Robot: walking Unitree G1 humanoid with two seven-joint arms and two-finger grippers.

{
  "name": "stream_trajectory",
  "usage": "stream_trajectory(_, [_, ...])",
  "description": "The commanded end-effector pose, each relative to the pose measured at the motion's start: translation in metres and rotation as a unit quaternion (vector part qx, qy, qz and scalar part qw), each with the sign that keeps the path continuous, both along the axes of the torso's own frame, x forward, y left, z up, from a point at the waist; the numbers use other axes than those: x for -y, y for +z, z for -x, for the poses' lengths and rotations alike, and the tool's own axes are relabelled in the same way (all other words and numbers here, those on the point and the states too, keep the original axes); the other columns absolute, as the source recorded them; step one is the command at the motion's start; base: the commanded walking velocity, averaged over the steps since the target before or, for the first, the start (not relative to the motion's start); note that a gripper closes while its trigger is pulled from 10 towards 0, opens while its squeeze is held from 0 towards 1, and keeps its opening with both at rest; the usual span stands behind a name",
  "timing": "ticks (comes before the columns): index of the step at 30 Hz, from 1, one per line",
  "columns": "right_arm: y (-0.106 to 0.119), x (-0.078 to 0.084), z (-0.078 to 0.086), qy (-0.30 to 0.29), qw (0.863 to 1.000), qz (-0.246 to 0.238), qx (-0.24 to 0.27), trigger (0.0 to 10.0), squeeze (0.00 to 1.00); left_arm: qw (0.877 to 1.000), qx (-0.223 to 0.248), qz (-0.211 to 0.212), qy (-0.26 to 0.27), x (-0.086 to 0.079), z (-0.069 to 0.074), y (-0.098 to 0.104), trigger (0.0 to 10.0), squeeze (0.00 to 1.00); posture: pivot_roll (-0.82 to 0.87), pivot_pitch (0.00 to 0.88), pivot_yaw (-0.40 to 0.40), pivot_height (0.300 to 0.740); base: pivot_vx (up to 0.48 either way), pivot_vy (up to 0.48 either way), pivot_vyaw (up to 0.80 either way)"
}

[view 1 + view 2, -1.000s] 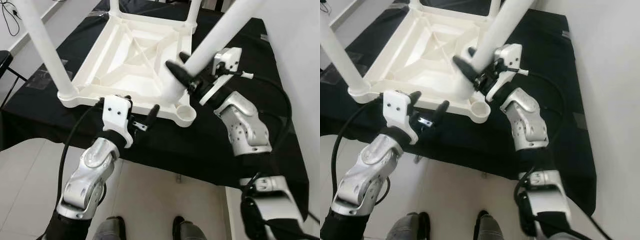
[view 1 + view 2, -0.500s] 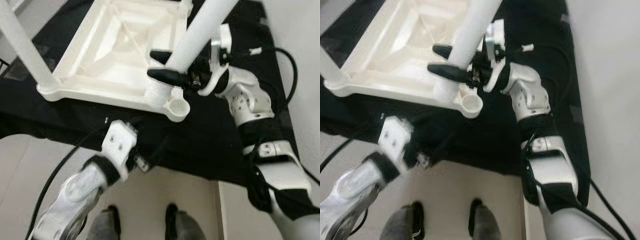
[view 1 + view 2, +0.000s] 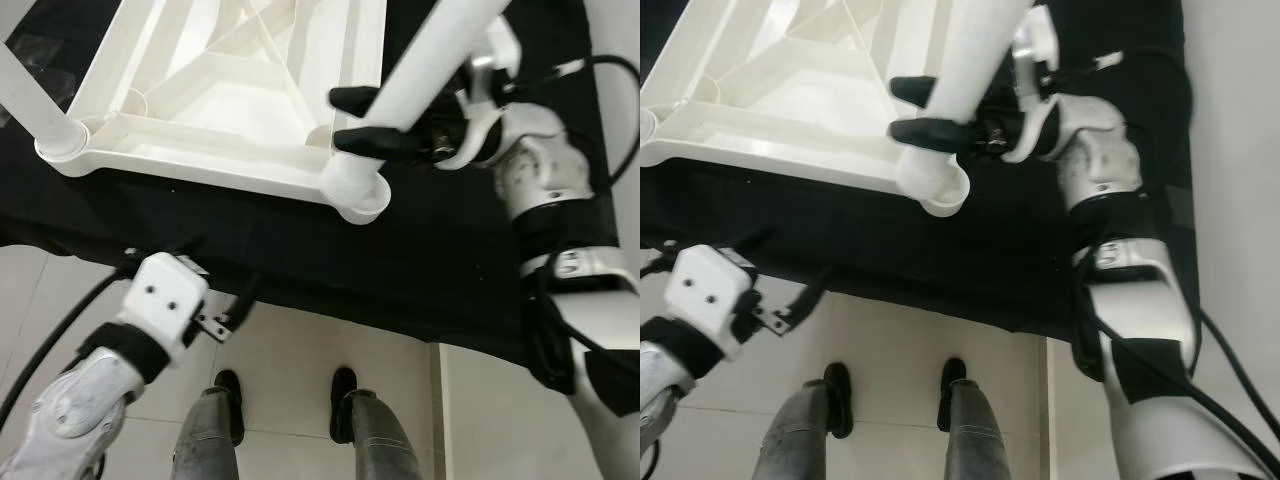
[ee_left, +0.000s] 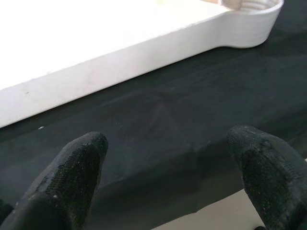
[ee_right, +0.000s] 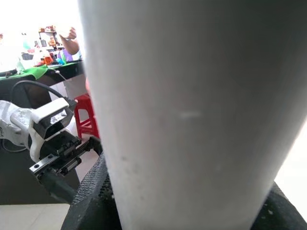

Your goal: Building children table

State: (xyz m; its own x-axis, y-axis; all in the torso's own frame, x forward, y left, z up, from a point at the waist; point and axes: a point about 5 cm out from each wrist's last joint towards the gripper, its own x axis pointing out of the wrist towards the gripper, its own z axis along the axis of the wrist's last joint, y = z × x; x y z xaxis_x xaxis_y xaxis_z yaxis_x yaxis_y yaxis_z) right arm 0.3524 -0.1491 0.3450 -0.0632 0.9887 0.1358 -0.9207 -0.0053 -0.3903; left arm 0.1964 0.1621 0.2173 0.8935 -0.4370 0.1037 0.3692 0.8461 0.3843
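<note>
Left eye view: the right claw (image 3: 362,118) pinches the white leg (image 3: 420,75) just above the corner socket (image 3: 352,190) of the upturned tabletop (image 3: 200,110) on the black worktop (image 3: 450,260). Seating it probably needs downward twisting. The left claw (image 4: 168,158), fingers spread, hangs low beside the worktop edge.

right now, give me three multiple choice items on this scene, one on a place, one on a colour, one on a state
1. Where is the left claw?
A. below the table's near edge, off it
B. round a leg
C. inside the frame

2. What colour is the cloth under the upturned table?
A. white
B. black
C. green

3. What is the right claw doing?
A. hanging idle
B. pressing the cloth
C. gripping a white leg

Answers: 1 A, it hangs open over the floor; 2 B, dark fabric all round; 3 C, both fingers clasp the leg at the corner socket.
</note>
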Motion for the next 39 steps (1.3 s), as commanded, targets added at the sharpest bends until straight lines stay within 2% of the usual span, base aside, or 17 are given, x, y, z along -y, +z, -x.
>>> stream_trajectory(1, [0.006, 0.002, 0.006, 0.019, 1.0, -0.002, 0.017, 10.0, 0.0, 1.0, -0.008, -0.014, -0.001, -0.001, 0.006, -0.001, 10.0, 0.0, 0.14, 0.511, -0.1, 0.74, 0.0, 0.0, 0.0])
stream_trajectory(6, [0.009, -0.005, 0.007, 0.02, 0.999, 0.018, 0.045, 10.0, 0.0, 1.0, -0.021, -0.017, -0.01, 0.0, 0.01, -0.001, 10.0, 0.0, 0.13, 0.528, -0.095, 0.74, 0.0, 0.0, 0.0])
stream_trajectory(7, [0.013, -0.012, 0.005, 0.025, 0.998, 0.024, 0.057, 10.0, 0.0, 0.998, -0.038, -0.013, -0.044, 0.007, 0.011, -0.001, 10.0, 0.0, 0.13, 0.531, -0.096, 0.74, 0.0, 0.0, 0.0])
stream_trajectory(9, [0.014, -0.015, 0.005, 0.027, 0.998, 0.025, 0.06, 10.0, 0.0, 0.998, -0.042, -0.011, -0.052, 0.01, 0.011, -0.001, 10.0, 0.0, 0.13, 0.531, -0.096, 0.74, 0.0, 0.0, 0.0])
stream_trajectory(17, [0.013, -0.03, 0.002, 0.034, 0.996, 0.048, 0.07, 10.0, 0.0, 0.997, -0.033, -0.008, -0.066, 0.011, 0.006, 0.006, 10.0, 0.0, 0.16, 0.552, -0.099, 0.74, 0.0, 0.0, 0.0])
stream_trajectory(25, [0.008, -0.032, -0.002, 0.025, 0.995, 0.067, 0.073, 10.0, 0.0, 0.997, -0.029, -0.004, -0.072, 0.014, 0.008, 0.009, 10.0, 0.0, 0.17, 0.563, -0.101, 0.74, 0.0, 0.0, 0.0])
stream_trajectory(35, [0.008, -0.02, -0.006, 0.002, 0.995, 0.079, 0.063, 10.0, 0.0, 0.997, -0.033, -0.007, -0.075, 0.015, 0.011, 0.011, 10.0, 0.0, 0.17, 0.571, -0.101, 0.74, 0.0, 0.0, 0.0])
stream_trajectory(36, [0.01, -0.007, -0.008, -0.023, 0.995, 0.082, 0.058, 10.0, 0.0, 0.996, -0.035, -0.006, -0.077, 0.016, 0.011, 0.01, 10.0, 0.0, 0.17, 0.572, -0.101, 0.74, 0.0, 0.0, 0.0])
stream_trajectory(39, [0.011, 0.0, -0.009, -0.033, 0.995, 0.081, 0.055, 10.0, 0.0, 0.996, -0.037, -0.005, -0.079, 0.017, 0.011, 0.01, 10.0, 0.0, 0.17, 0.572, -0.099, 0.74, 0.0, 0.0, 0.0])
